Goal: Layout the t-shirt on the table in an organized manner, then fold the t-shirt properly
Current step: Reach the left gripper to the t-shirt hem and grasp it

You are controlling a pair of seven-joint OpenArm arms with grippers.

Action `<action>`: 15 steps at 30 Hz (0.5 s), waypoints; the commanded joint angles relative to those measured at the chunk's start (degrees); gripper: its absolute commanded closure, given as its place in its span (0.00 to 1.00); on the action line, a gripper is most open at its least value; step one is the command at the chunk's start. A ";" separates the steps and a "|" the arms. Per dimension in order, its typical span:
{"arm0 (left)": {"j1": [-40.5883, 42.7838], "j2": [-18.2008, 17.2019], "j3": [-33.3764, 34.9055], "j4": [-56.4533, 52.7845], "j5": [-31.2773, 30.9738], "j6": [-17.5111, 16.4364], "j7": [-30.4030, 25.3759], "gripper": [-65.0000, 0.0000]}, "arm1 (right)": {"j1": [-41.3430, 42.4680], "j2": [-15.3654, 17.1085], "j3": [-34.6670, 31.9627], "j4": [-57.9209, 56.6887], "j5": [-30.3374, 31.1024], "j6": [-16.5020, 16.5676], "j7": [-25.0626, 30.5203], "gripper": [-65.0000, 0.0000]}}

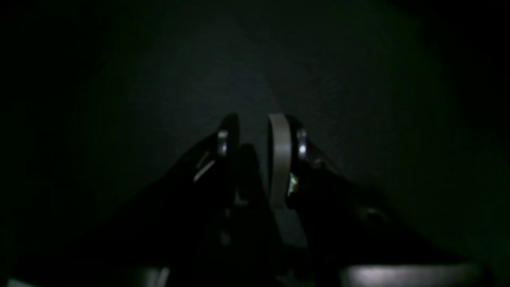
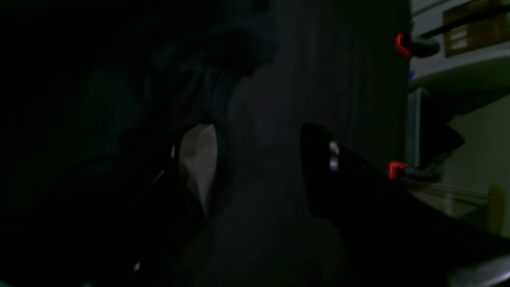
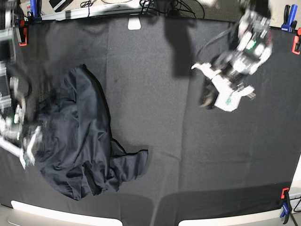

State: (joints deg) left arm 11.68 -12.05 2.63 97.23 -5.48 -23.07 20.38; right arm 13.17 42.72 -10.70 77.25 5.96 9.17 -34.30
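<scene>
The t-shirt (image 3: 84, 141) is a crumpled dark grey heap on the left of the table (image 3: 197, 155), with one flap reaching toward the middle. My right arm (image 3: 19, 122) is blurred at the shirt's left edge. In the right wrist view my right gripper (image 2: 259, 159) is open wide over black cloth, one pale pad (image 2: 197, 159) showing, and bluish shirt folds (image 2: 207, 67) lie just beyond it. My left gripper (image 3: 205, 99) hangs over bare cloth at the upper right, far from the shirt. In its wrist view my left gripper (image 1: 255, 139) has a narrow empty gap between its fingers.
Red clamps (image 3: 22, 37) (image 3: 296, 44) (image 3: 284, 193) and blue clamps (image 3: 287, 19) hold the black cloth at the table's edges. Two red clamps (image 2: 400, 44) (image 2: 394, 169) mark the near table edge in the right wrist view. A white tag (image 3: 134, 22) lies at the back edge.
</scene>
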 commanded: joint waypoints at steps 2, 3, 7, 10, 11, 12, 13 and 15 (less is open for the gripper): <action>-3.69 -0.17 1.97 -2.82 -0.55 -0.11 -1.51 0.82 | -1.92 1.31 3.63 3.32 3.10 -0.61 0.68 0.49; -5.40 -0.17 3.19 -4.74 -0.52 -0.11 -1.53 0.81 | -3.61 0.98 5.46 4.48 4.59 -0.59 0.48 0.49; -12.37 0.35 9.31 -11.15 1.97 -0.11 -1.53 0.70 | -9.53 -1.90 13.73 8.13 7.87 -0.57 -1.27 0.49; -17.44 2.60 13.51 -14.86 6.16 0.00 -1.57 0.68 | -13.40 -4.44 18.40 9.81 9.09 -0.44 -1.79 0.49; -19.02 3.54 14.71 -16.00 6.93 0.50 -1.57 0.68 | -14.56 -5.22 19.50 10.08 9.25 -0.37 -1.79 0.49; -20.63 4.63 15.85 -17.18 7.56 1.64 -1.60 0.68 | -15.63 -6.03 20.37 10.32 9.27 -0.24 -1.79 0.49; -22.12 5.62 16.81 -18.43 8.28 2.91 -1.60 0.68 | -16.59 -6.73 20.94 10.34 9.25 0.00 -1.79 0.49; -25.07 7.61 18.14 -21.42 10.34 4.92 -1.99 0.68 | -18.27 -8.07 21.62 10.34 9.05 0.39 -1.79 0.49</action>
State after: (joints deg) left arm -12.23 -4.49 20.95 74.78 4.99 -18.65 19.57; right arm -5.93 33.41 10.31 86.63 15.00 9.58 -37.30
